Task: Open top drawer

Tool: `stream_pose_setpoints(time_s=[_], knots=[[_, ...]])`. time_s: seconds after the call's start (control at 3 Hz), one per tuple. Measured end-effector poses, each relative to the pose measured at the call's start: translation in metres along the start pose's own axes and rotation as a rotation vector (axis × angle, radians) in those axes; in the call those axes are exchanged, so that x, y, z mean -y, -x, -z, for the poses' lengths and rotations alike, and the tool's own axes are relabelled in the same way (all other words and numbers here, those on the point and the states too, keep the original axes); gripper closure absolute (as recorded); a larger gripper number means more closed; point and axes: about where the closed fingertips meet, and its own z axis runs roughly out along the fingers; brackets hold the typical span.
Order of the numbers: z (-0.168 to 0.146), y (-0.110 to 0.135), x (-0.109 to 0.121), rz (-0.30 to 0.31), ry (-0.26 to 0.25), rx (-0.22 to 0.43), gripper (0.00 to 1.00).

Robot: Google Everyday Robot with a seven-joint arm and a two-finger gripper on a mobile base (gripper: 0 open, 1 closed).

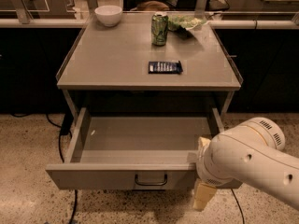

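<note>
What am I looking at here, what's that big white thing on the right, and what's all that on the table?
It's a single camera view looking down at a grey metal table. The big white rounded shape at lower right is a robot's arm. Its beige gripper sits at the right end of the wide grey-beige top drawer, which is pulled open. It is open and grips nothing. On the tabletop are a white bowl, a green drink can, a dark blue packet and a crumpled green wrapper.

The top drawer (103, 177) stands open; gripper (202, 171) seemingly at its front's right end.
</note>
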Motion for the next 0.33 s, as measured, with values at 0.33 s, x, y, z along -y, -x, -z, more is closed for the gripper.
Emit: stream_pose_setpoints(time_s=[0.33], knots=[[0.0000, 0.0000, 0.0000, 0.000, 0.000, 0.000, 0.00]])
